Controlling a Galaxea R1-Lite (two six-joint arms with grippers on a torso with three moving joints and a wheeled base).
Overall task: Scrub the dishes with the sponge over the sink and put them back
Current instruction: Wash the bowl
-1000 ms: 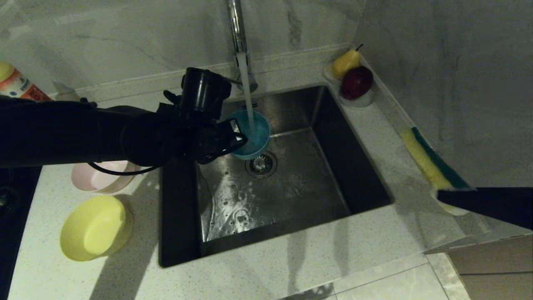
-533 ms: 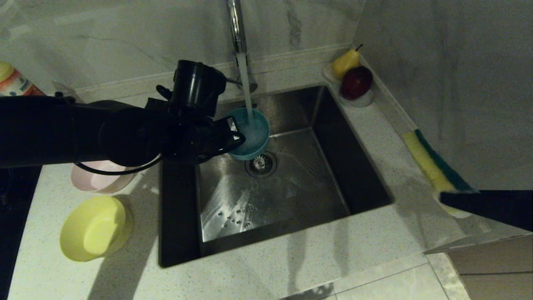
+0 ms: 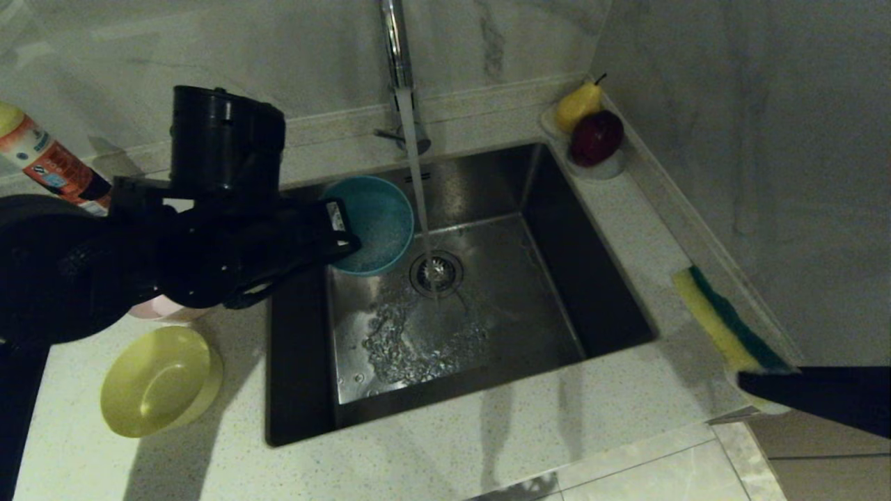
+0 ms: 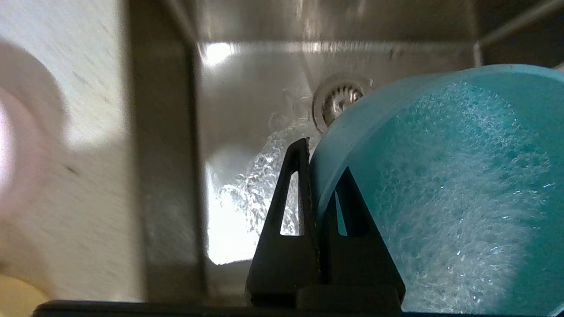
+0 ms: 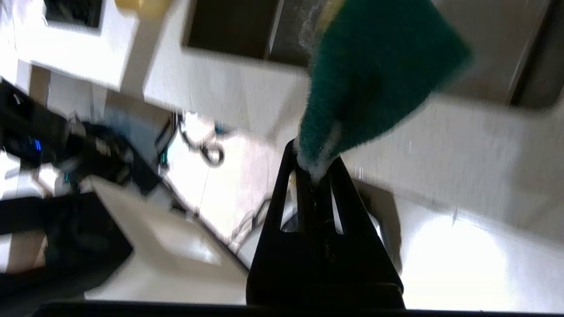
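My left gripper [image 3: 342, 238] is shut on the rim of the light blue bowl [image 3: 369, 223], one finger outside and one inside. It holds the bowl tilted over the sink's [image 3: 543, 299] left side, just left of the running water. In the left wrist view, bubbly water lies in the bowl [image 4: 445, 198] beside the left gripper [image 4: 321, 158]. The yellow bowl [image 3: 156, 381] sits on the counter at the left. The pink bowl [image 3: 163, 307] is mostly hidden behind my left arm. At the right counter edge, my right gripper [image 3: 748, 381] is shut on one end of the green-and-yellow sponge [image 3: 724, 320], which also shows in the right wrist view [image 5: 374, 79] above the gripper [image 5: 315, 165].
The faucet [image 3: 397, 49] runs a stream of water [image 3: 418, 181] onto the drain strainer [image 3: 436, 273]. A white dish [image 3: 604, 169] with a pear and a red fruit stands at the sink's far right corner. A detergent bottle [image 3: 49, 167] stands at the far left.
My left arm has drawn the blue bowl leftward out of the stream, and water now falls straight on the drain. The right gripper and sponge have shifted slightly nearer.
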